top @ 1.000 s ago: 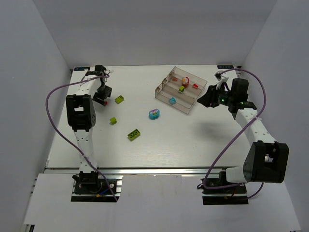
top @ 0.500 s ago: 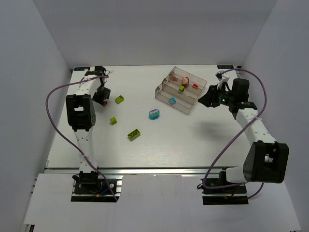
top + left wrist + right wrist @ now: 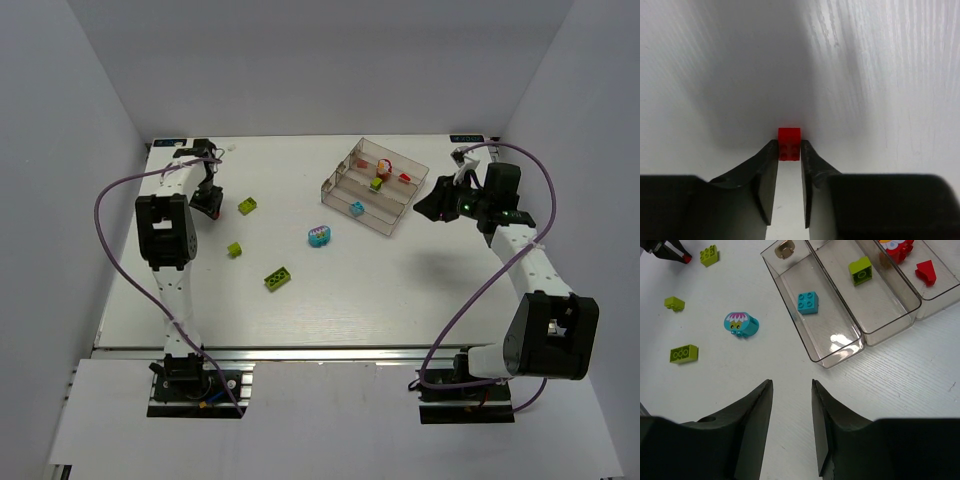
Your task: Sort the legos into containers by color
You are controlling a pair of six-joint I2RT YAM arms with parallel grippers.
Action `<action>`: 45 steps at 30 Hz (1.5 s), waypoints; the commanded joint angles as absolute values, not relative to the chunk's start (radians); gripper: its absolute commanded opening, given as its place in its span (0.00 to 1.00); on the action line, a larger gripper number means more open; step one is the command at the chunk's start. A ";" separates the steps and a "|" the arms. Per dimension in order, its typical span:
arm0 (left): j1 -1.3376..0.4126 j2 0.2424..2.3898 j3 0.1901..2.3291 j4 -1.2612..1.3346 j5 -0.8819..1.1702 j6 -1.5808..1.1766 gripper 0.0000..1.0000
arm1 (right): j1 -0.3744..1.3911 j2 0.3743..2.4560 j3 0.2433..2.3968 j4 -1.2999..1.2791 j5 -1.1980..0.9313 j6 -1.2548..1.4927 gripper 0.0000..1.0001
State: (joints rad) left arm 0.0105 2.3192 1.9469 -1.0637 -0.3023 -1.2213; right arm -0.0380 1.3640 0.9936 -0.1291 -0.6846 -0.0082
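Room: pale grey wall panels close in the left, far and right sides
Surface: white table with a fine streaked grain and soft shadows; metal rail along the near edge
Tray: clear tray at 1 o'clock from the table's middle, set at a slant
Sorted: cyan brick in the nearest compartment, green brick in the middle one, red pieces in the far one
Loose: lime brick at 10 o'clock, small lime brick at 9, long lime brick at 7, flower-printed cyan piece near the middle
Left gripper: at 10 o'clock, low on the table, narrowed to a brick's width, tips against both sides of the red brick, which rests on the surface
Right gripper: at 2 o'clock, above the table beside the tray, jaws parted, holding nothing
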 commanded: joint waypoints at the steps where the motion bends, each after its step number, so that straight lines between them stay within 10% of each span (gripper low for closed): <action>1: 0.025 2.321 1.956 -1.066 -0.325 -1.235 0.32 | -0.049 1.338 1.031 -0.115 -0.709 -0.008 0.42; 10: -0.004 2.180 1.800 -0.702 0.046 -0.864 0.00 | -0.060 1.330 1.028 -0.109 -0.742 -0.011 0.41; 23: -0.104 2.097 1.344 0.698 0.958 -0.943 0.00 | -0.069 1.324 1.022 -0.101 -0.755 -0.009 0.38; 35: -0.370 2.479 2.032 0.462 0.878 -0.924 0.00 | -0.095 1.313 1.014 -0.091 -0.758 -0.008 0.38; 45: -0.469 2.603 2.206 0.451 0.525 -0.931 0.00 | -0.115 1.305 1.011 -0.084 -0.782 -0.008 0.38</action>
State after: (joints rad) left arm -0.4484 2.6358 2.1651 0.4370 0.6846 -0.9356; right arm -0.1040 1.3403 0.9932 -0.1238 -0.7559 -0.0071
